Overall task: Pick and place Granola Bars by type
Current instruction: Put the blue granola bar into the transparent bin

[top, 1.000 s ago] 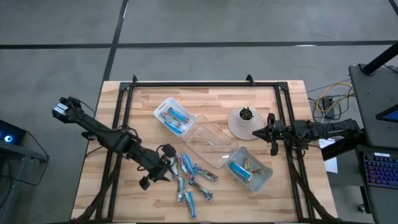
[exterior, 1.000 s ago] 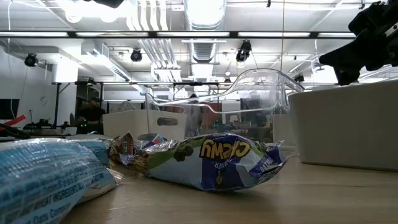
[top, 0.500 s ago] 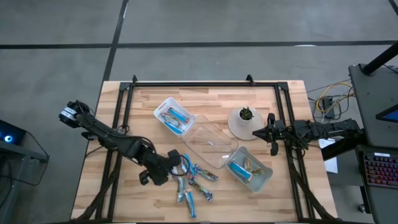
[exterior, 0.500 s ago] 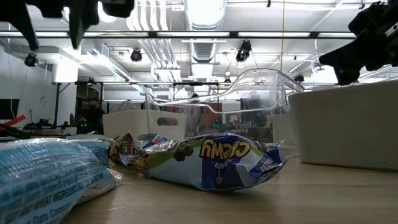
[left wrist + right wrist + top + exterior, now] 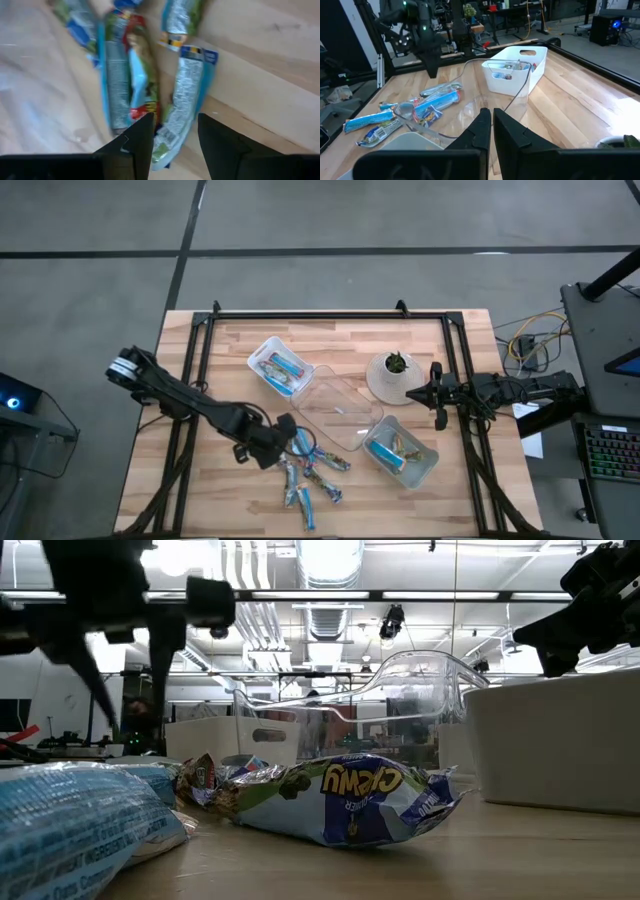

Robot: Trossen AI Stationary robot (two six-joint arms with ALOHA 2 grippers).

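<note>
Wooden slats make up the table (image 5: 230, 350), which sits on a grey floor with a black frame round its edges. Loose bars (image 5: 310, 470) lie scattered near the middle of the front edge, in blue, silvery and greenish wrappers. Three trays run in a diagonal line behind them: a far-left tray (image 5: 258, 352) holding blue bars, an empty clear tray (image 5: 345, 392) in the middle, and a near-right tray (image 5: 432, 467) with a blue and a greenish bar. That split suggests one tray per type, with the middle one waiting for the third kind.

The left gripper (image 5: 285, 438) hangs over the far-left end of the pile. Its fingers (image 5: 142, 142) stand apart with nothing between them, straddling the end of a silvery bar (image 5: 182, 107) that lies on the wood beside a greenish one (image 5: 130, 75). The spread probably suits dropping over that narrow wrapper.

The right gripper (image 5: 438, 402) waits at the right edge, just beside a small potted plant (image 5: 393, 375), fingers together and holding nothing. Parked there, it keeps clear of the trays.
</note>
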